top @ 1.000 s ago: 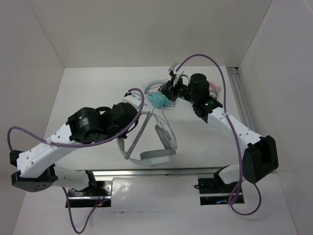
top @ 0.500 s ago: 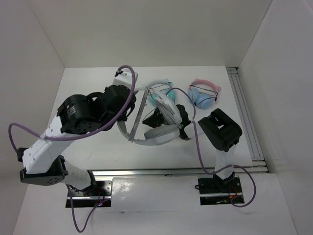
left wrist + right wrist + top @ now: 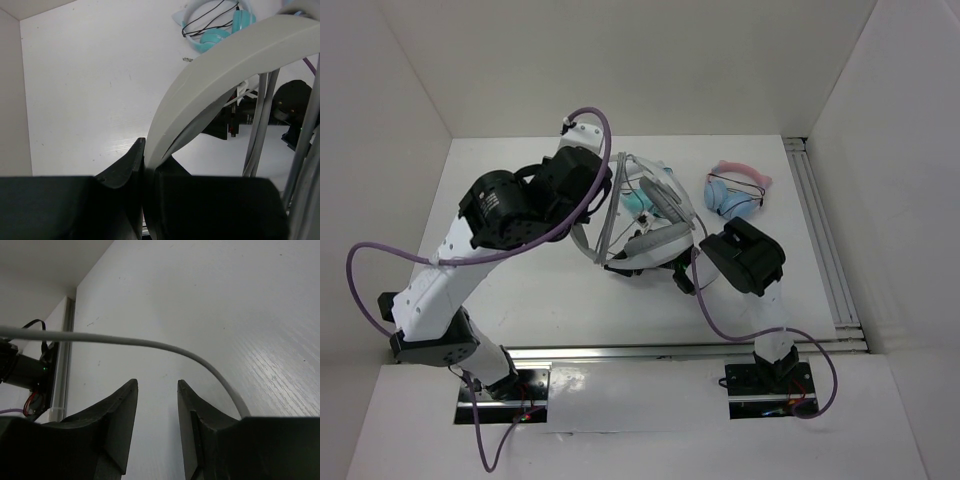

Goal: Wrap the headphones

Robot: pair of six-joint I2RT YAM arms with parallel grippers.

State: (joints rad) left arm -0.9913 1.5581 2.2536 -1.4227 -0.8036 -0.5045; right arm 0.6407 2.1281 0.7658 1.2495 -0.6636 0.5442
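My left end effector (image 3: 145, 160) is clamped tight on the wide band of the large light-grey and white over-ear headphones (image 3: 655, 235). It holds them tilted up over the middle of the desk (image 3: 520, 290), a little toward its far edge. My right end effector (image 3: 156, 387) stands part open with nothing between its fingers. The long thin grey cable (image 3: 150, 343) arcs across just beyond the tips, ungripped.

The main risk is that loose cable: with no tension on it, the strands running beside the band could slacken and slide off. If I close the right fingers where they are, I likely catch only air. A hard tug on the cable could also twist the band out of my left grip, which looks narrow. The small teal headphones (image 3: 216, 36) lie just behind, toward the far edge, and a wide swing could snag their dark cord. The pink-banded blue pair (image 3: 735, 190), nearer the far right corner, worries me less.
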